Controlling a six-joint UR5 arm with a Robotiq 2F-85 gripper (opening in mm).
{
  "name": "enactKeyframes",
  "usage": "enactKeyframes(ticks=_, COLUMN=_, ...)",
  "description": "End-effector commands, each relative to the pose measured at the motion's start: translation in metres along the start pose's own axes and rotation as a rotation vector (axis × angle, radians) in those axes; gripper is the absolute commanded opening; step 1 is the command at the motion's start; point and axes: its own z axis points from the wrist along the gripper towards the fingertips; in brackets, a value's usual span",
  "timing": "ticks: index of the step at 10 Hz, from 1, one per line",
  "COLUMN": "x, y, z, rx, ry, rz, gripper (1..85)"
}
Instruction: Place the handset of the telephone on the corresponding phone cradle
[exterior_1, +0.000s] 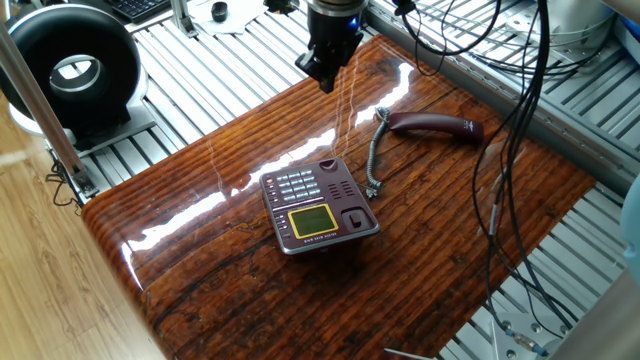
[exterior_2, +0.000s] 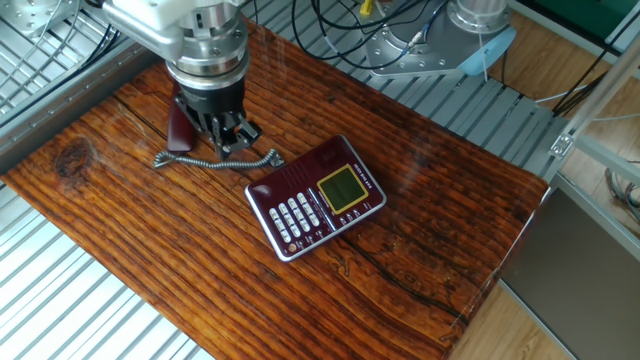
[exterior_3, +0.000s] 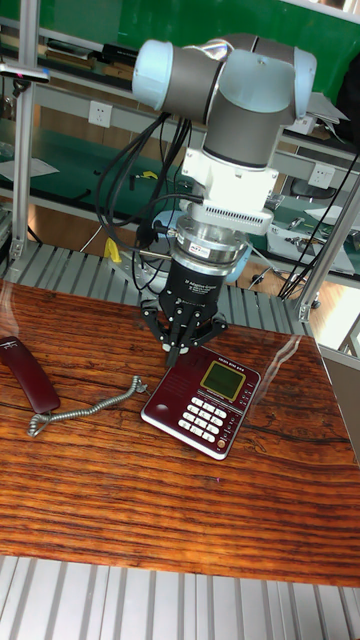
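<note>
The maroon handset (exterior_1: 436, 125) lies flat on the wooden table, far right of the telephone (exterior_1: 318, 206). A grey coiled cord (exterior_1: 375, 156) joins the two. The phone cradle (exterior_1: 352, 203) is the bare strip on the base's right side, holding a dark hook switch. My gripper (exterior_1: 325, 76) hangs above the table's far edge, left of the handset, shut with nothing in it. From the other side, the gripper (exterior_2: 232, 141) hovers over the cord (exterior_2: 215, 158) and partly hides the handset (exterior_2: 180, 126). In the tall view the gripper (exterior_3: 174, 356) hangs just left of the telephone (exterior_3: 202, 400); the handset (exterior_3: 30, 375) lies far left.
A black round device (exterior_1: 75, 70) stands beyond the table's left corner. Black cables (exterior_1: 520, 100) hang over the right side. Slatted aluminium framing (exterior_1: 230, 60) surrounds the wooden table (exterior_1: 240, 270).
</note>
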Motion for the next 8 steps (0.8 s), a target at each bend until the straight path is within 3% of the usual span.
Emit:
enactKeyframes(ticks=1, x=0.0017, y=-0.0012, z=0.0021, rx=0.003, ry=0.009, rz=-0.018, gripper=1.7)
enactKeyframes(ticks=8, x=0.0076, y=-0.0074, z=0.0067, rx=0.03, ry=0.036, rz=-0.015, gripper=1.7)
